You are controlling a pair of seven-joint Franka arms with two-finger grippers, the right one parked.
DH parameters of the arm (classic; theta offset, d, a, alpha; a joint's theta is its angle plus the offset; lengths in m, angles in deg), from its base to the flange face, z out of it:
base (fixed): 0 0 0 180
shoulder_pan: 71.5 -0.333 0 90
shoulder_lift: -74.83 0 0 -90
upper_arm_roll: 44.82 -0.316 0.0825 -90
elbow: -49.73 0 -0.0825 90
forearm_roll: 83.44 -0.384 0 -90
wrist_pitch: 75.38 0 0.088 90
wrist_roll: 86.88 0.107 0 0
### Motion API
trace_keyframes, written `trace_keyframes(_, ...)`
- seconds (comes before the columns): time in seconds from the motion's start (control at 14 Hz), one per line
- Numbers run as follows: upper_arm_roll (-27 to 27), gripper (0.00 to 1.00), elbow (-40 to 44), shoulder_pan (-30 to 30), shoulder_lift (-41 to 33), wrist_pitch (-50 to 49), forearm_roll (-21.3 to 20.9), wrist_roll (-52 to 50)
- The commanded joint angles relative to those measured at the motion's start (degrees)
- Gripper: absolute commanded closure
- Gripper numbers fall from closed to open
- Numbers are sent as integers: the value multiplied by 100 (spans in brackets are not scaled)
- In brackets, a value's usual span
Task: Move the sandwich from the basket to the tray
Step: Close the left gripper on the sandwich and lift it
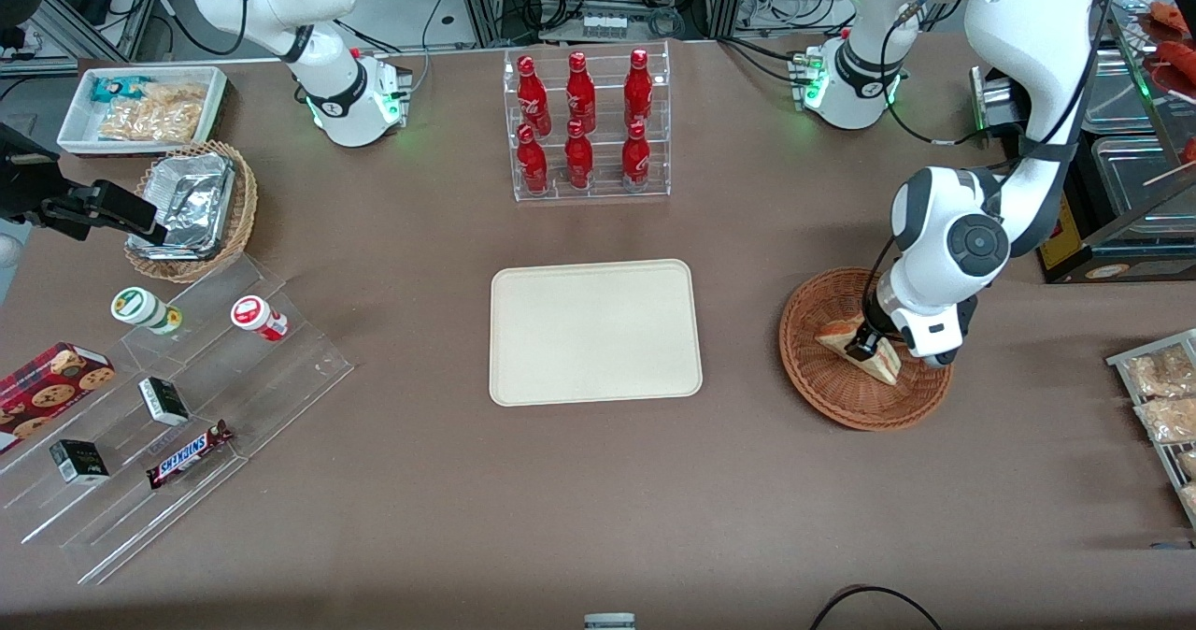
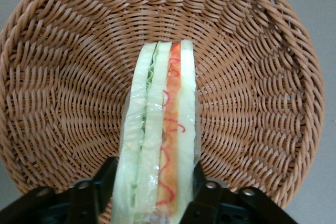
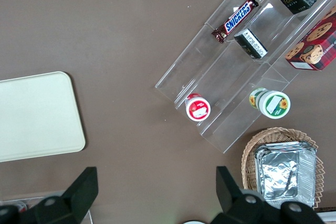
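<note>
Fingers (image 2: 102,182) stand one on each flat face of the sandwich (image 2: 157,140), pressed against the bread, so the gripper (image 1: 864,338) is closed on it and holds it edge-up. The sandwich is inside the basket (image 1: 822,396); whether its lower end rests on the weave or hangs just above it cannot be told from either view. The grasp therefore appears made, but the lift is not evident. The tray (image 1: 595,332) lies bare at mid-table, well apart from the basket, toward the parked arm's end. Judgement: pick-up is done or nearly so; remaining are raising the sandwich clear of the rim, carrying it to the tray, and setting it down and letting go.
</note>
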Motion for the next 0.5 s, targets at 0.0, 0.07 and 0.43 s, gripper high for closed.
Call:
trace_keyframes(0.0, -2, 91, 91, 49, 14, 63, -19, -48)
trace_keyframes(0.07, -2, 92, 162, 49, 5, 37, -27, -22)
trace_keyframes(0.43, -2, 91, 1309, 434, -294, -1794, -115, 145)
